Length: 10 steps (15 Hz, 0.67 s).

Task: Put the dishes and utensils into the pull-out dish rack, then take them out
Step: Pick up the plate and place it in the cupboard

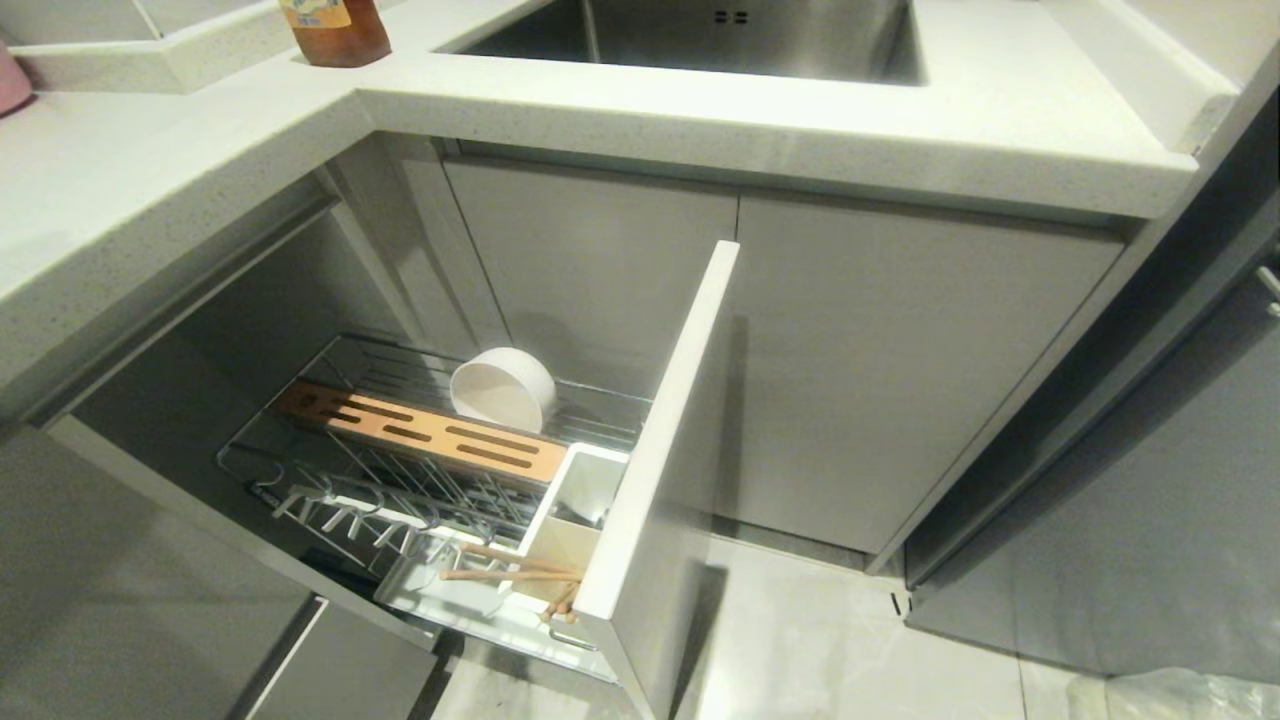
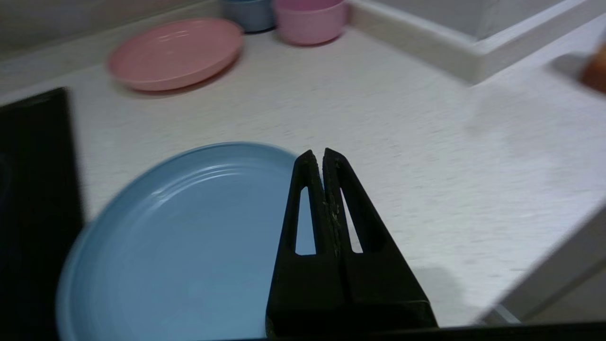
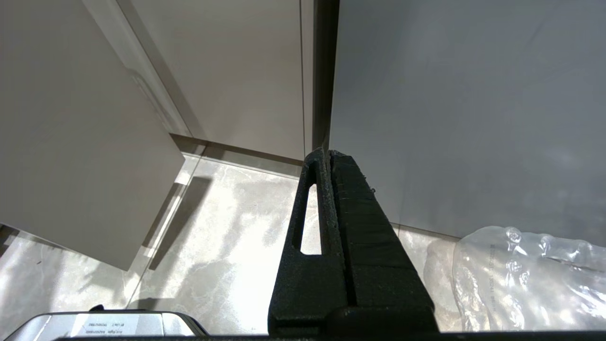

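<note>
The pull-out dish rack [image 1: 400,492] stands drawn out from under the counter, its pale front panel [image 1: 660,440] facing right. A cream-white bowl [image 1: 503,388] lies tilted on the wires behind the slotted wood strip [image 1: 430,432]. Chopsticks [image 1: 510,573] rest across the white utensil box [image 1: 575,505]. The spoon cannot be made out. The light-blue plate [image 2: 180,237] lies flat on the white counter [image 2: 426,156]. My left gripper [image 2: 322,154] hovers shut and empty over the plate's rim. My right gripper [image 3: 326,152] hangs shut and empty near the floor. Neither arm shows in the head view.
A pink plate [image 2: 176,52], a pink bowl [image 2: 310,19] and a blue-grey cup [image 2: 249,14] sit at the counter's back. A black surface [image 2: 33,213] borders the blue plate. An amber bottle [image 1: 335,30] stands beside the sink [image 1: 720,35]. A clear plastic bag [image 3: 521,279] lies on the floor.
</note>
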### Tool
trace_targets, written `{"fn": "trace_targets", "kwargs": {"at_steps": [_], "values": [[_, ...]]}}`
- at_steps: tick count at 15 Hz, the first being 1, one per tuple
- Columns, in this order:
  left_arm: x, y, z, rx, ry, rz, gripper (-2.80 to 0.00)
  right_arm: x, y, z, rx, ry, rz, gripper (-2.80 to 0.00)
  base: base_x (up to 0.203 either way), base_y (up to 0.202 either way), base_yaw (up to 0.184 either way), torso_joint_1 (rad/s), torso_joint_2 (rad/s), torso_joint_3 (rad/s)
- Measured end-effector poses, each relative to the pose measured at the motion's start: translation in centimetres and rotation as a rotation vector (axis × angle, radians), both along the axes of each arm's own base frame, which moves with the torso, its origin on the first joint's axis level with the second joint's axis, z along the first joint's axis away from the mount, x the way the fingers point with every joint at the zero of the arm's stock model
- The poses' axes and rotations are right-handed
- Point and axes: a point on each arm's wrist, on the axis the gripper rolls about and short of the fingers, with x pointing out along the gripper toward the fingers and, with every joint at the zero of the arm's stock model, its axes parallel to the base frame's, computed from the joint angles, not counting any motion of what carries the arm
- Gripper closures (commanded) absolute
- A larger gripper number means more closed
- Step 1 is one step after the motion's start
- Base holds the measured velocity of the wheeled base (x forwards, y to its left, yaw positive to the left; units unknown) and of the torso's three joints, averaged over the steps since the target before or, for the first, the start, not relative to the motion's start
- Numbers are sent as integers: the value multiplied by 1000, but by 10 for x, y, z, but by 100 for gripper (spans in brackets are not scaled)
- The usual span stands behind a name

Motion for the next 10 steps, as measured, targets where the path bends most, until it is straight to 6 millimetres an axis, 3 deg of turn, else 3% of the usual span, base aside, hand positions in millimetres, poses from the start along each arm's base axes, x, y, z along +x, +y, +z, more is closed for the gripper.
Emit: {"fn": "trace_targets", "kwargs": {"at_steps": [6,7,10], "values": [[14,22,0,0,88,149,0,0,0,0,0,0,0,0,0,0,0,0,0,0],[21,25,-2,-20,104,118,-280,0,0,0,0,0,0,0,0,0,0,0,0,0],[37,28,1,-141,99,38,-280,0,0,0,0,0,0,0,0,0,0,0,0,0]]}}
